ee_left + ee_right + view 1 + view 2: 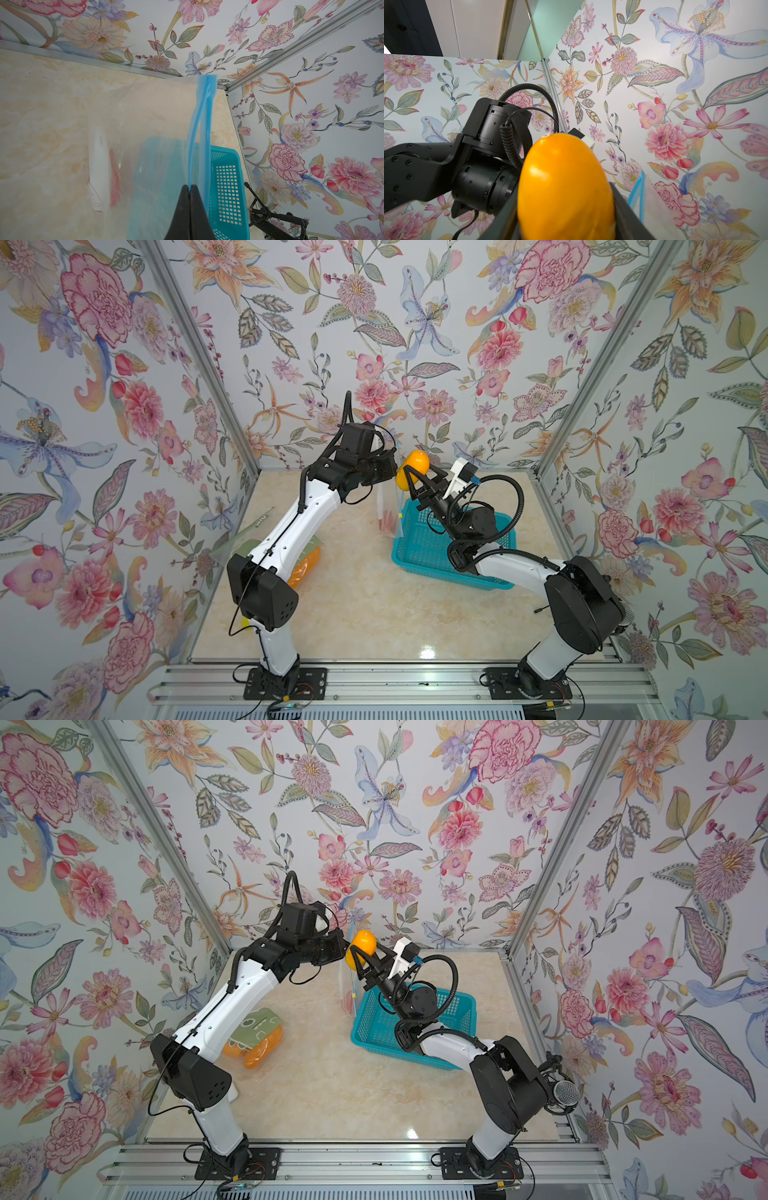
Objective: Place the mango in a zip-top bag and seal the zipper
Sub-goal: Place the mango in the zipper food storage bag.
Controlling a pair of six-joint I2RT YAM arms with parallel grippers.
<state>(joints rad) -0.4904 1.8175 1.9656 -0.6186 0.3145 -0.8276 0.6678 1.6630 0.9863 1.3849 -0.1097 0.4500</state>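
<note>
where floral walls (pixel 415 323) close in | beige marbled tabletop (pixel 365 593) | mango (pixel 415 462) held above

Robot lab test cell, floral-papered walls (pixel 374 323) in aluminium framing (pixel 205 364), marble-look counter (pixel 374 593), left arm (pixel 291 526) and right arm (pixel 515 566) bolted to a slotted rail (pixel 395 682), microphone (pixel 565 1092)

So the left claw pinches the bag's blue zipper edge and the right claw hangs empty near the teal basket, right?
Not empty: the right claw grips the mango, as the right wrist view shows. The left claw does pinch the bag's blue zipper edge, and the teal basket is nearby.
</note>
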